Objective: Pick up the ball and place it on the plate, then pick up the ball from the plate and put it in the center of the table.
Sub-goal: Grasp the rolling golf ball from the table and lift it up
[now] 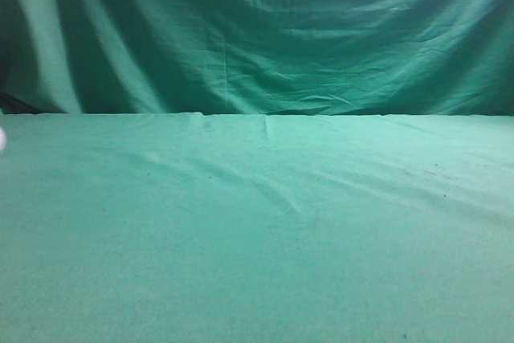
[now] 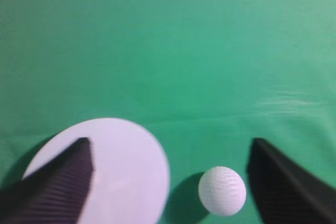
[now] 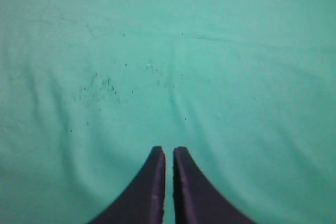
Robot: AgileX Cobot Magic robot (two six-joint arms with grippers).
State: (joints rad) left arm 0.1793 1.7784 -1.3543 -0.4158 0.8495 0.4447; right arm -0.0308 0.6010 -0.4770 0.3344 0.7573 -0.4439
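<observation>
In the left wrist view the white dimpled ball (image 2: 222,191) lies on the green table cloth (image 2: 199,61), just right of a flat white plate (image 2: 131,171). My left gripper (image 2: 170,145) is open and empty; its left finger hangs over the plate and its right finger stands right of the ball, so the ball sits between the fingers, nearer the right one. My right gripper (image 3: 169,150) is shut and empty over bare cloth. In the exterior view the table (image 1: 257,222) shows no arm; a white speck at the left edge (image 1: 2,140) cannot be identified.
A draped green backdrop (image 1: 257,30) hangs behind the table's far edge. The cloth has soft wrinkles and a patch of dark specks (image 3: 100,87) ahead of my right gripper.
</observation>
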